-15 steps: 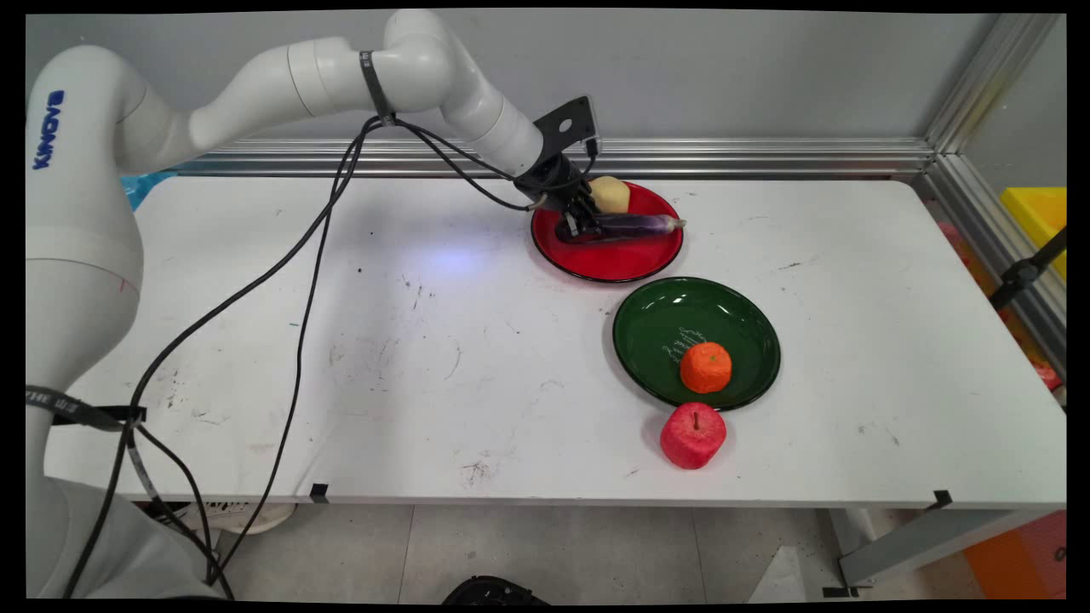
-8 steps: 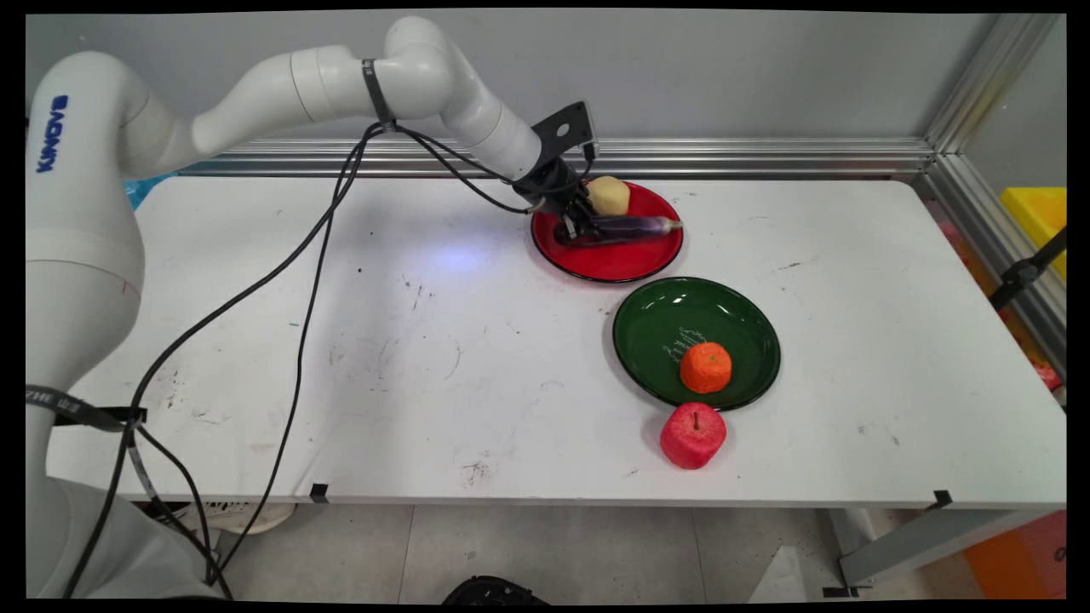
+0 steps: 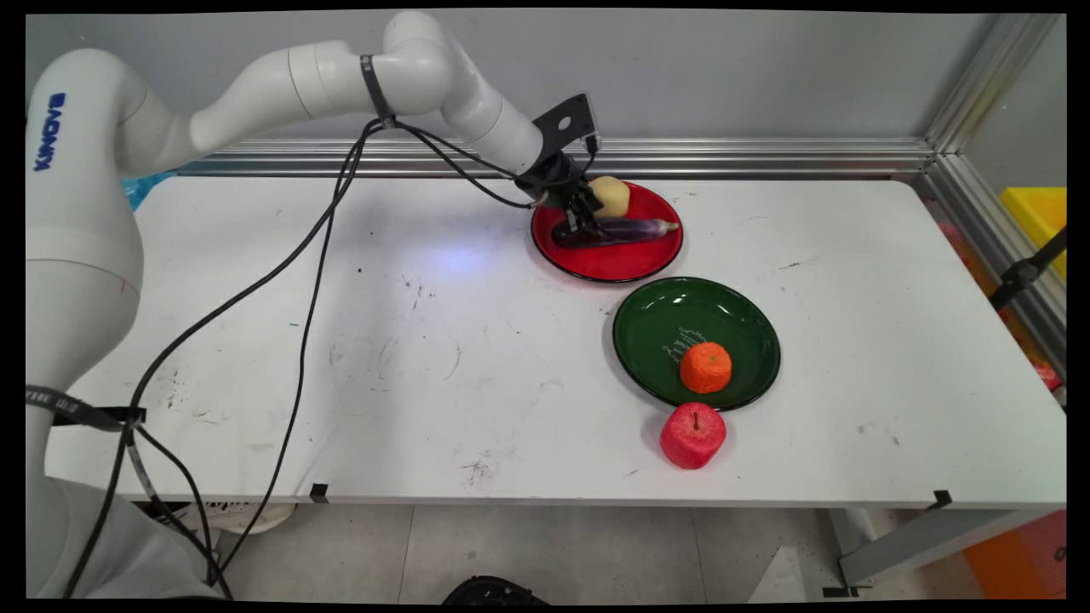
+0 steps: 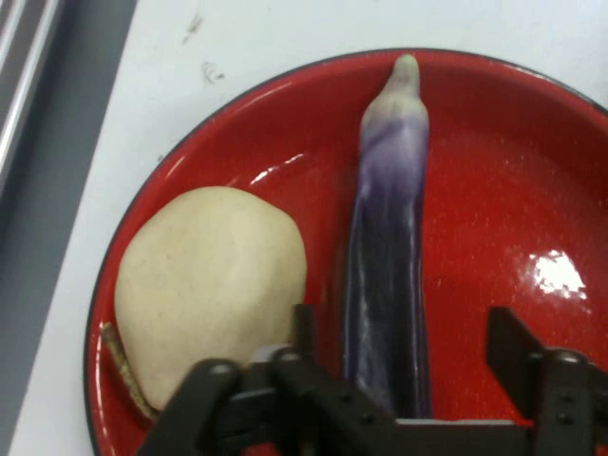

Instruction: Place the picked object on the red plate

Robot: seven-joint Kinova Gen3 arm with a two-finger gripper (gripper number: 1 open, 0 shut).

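On red plate (image 3: 613, 264) (image 4: 513, 199), eggplant (image 3: 622, 229) (image 4: 388, 256) between spread fingers of gripper (image 3: 582, 223) (image 4: 404, 347), ungrasped, potato (image 3: 610, 194) (image 4: 209, 285) just beside.

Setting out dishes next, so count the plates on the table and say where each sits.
2. The red plate sits at the table's far side, under the gripper; the green plate lies just nearer the camera. None looks hidden.
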